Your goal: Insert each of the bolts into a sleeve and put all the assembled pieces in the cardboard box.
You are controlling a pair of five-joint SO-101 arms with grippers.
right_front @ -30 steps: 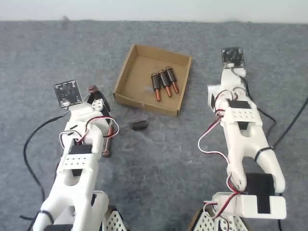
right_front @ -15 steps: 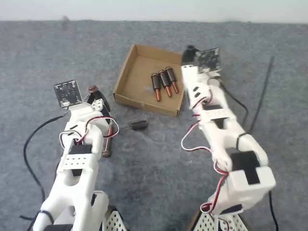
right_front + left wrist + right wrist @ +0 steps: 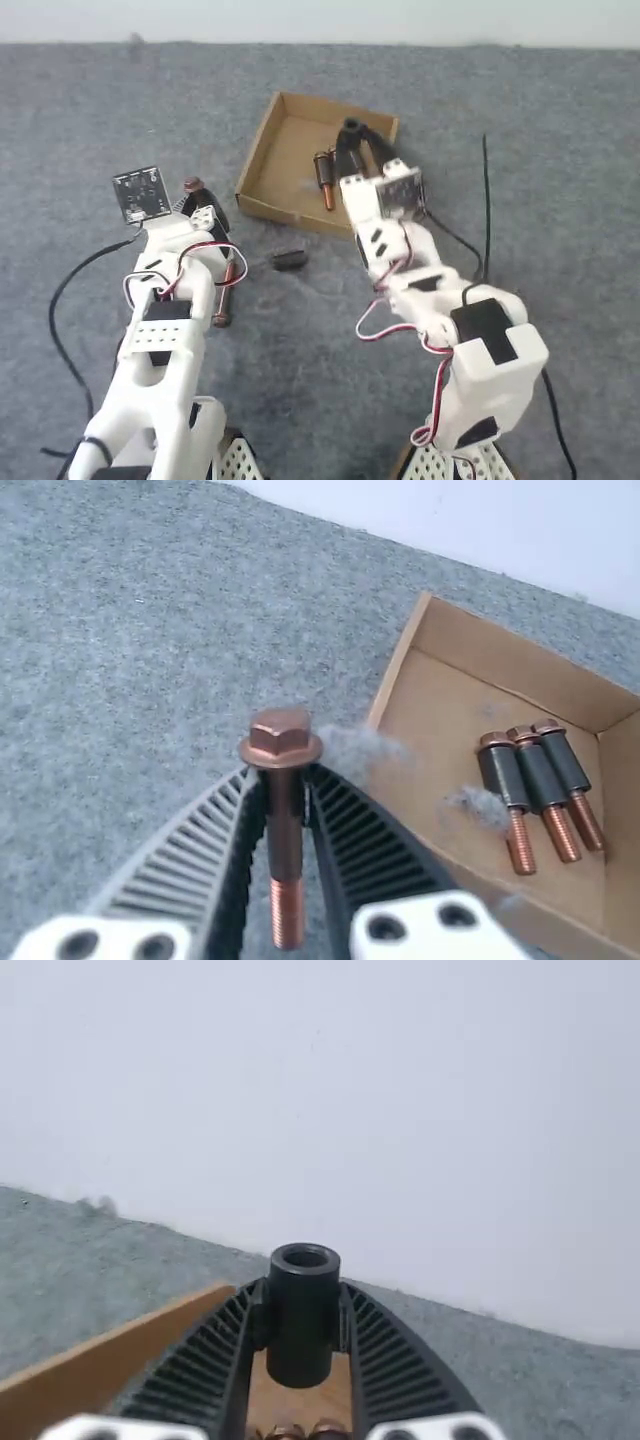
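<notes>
On the carpet (image 3: pixel 560 140): we see two white arms side by side, a box beyond them and a loose sleeve (image 3: pixel 289 259) between them.
Right arm (image 3: pixel 455 320): it runs from the near edge of the carpet up to the box's near right corner.
Left arm (image 3: pixel 165 330): it sits to the left of the box and nearer to us, apart from it.
Box (image 3: pixel 262 150): it is open cardboard, set askew. We count three bolted sleeves (image 3: pixel 530 780) lying side by side inside it, touching one another.
Right gripper (image 3: pixel 303 1305): it hangs over the box, its jaws pinching a black sleeve (image 3: pixel 302 1310) held upright with the bore showing.
Left gripper (image 3: pixel 285 790): its jaws are clamped on the shank of a copper bolt (image 3: pixel 284 830). The hex head stands clear of the fingertips and the threaded end points toward the wrist.
Loose sleeve: it lies on its side just in front of the box, touching nothing.
</notes>
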